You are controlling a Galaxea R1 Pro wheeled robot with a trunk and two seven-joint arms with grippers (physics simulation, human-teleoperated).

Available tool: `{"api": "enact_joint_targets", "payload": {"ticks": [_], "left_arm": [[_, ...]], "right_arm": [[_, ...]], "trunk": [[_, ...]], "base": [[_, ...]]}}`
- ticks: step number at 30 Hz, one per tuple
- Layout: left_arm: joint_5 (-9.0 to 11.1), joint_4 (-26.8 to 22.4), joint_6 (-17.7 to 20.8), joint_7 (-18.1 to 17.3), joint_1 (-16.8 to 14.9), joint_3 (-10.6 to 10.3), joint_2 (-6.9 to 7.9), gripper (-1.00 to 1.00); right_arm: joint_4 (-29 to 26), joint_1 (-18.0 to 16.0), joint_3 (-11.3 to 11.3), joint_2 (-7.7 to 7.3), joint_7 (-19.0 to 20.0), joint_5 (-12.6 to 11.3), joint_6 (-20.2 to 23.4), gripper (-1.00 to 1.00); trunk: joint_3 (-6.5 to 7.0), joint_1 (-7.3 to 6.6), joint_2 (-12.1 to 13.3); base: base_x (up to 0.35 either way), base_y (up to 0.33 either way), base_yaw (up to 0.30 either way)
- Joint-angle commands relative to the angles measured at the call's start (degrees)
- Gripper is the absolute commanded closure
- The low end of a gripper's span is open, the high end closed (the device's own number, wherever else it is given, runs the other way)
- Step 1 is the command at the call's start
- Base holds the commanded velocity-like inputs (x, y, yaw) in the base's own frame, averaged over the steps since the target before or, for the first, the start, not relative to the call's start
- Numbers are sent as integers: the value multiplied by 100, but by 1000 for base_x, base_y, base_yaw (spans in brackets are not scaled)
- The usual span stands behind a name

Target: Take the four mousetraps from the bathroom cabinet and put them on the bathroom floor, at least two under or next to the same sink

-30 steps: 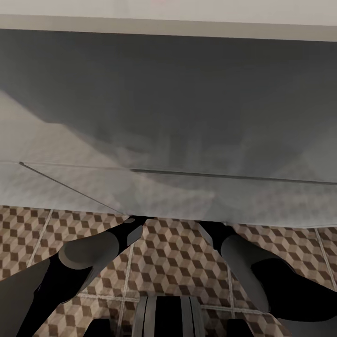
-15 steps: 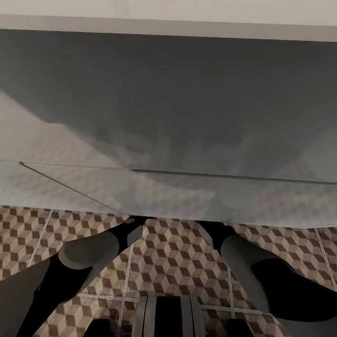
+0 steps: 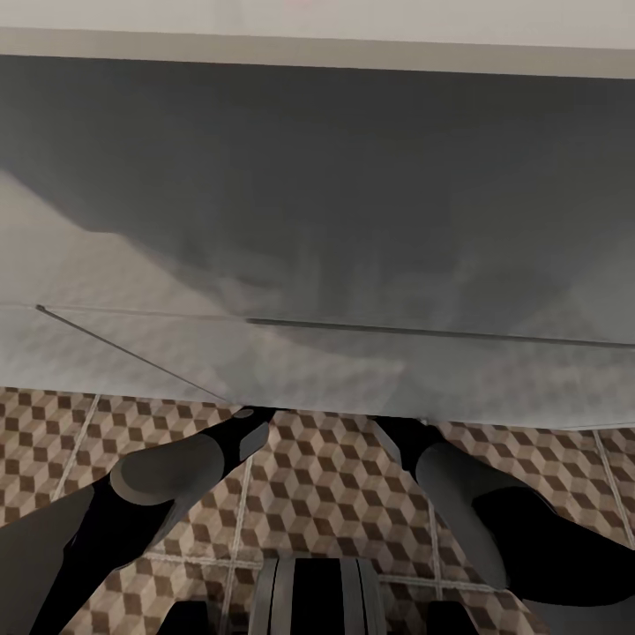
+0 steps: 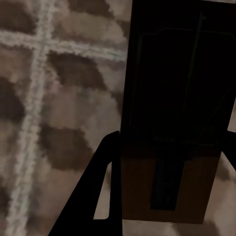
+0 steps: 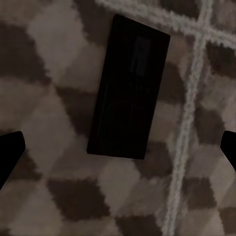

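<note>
Left wrist view: mousetrap (image 4: 172, 162) dark brown, held between the left tool's (image 4: 167, 196) fingers (image 4: 98, 196), one finger on each side, tool clenched on it, floor (image 4: 44, 98) tiles below. Right wrist view: second mousetrap (image 5: 129, 87) lies flat on the floor (image 5: 54, 78), beside a grout line, free of the tool; right tool (image 5: 118, 147) released, fingertips (image 5: 10, 147) wide apart at either edge, not touching the trap. Head view: both arms reach forward under the sink (image 3: 317, 220), a wide white basin overhanging the cube-pattern floor (image 3: 326, 476); left arm (image 3: 168, 481) and right arm (image 3: 467, 494) vanish beneath its front edge
</note>
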Motion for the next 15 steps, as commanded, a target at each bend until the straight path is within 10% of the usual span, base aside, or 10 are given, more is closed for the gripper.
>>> {"api": "enact_joint_targets", "payload": {"ticks": [1,15], "left_arm": [[2,-17,-22,73,-11,-47,2,100],[2,3,943,597,-596,-47,4,100]], "right_arm": [[-12,-440,87,3,-25,27,56,-100],[-9,-439,89,4,-25,28,56,-100]], "trunk": [[-2,-2,-2],[-2,-2,-2]], "base": [[0,0,0],[0,0,0]]}}
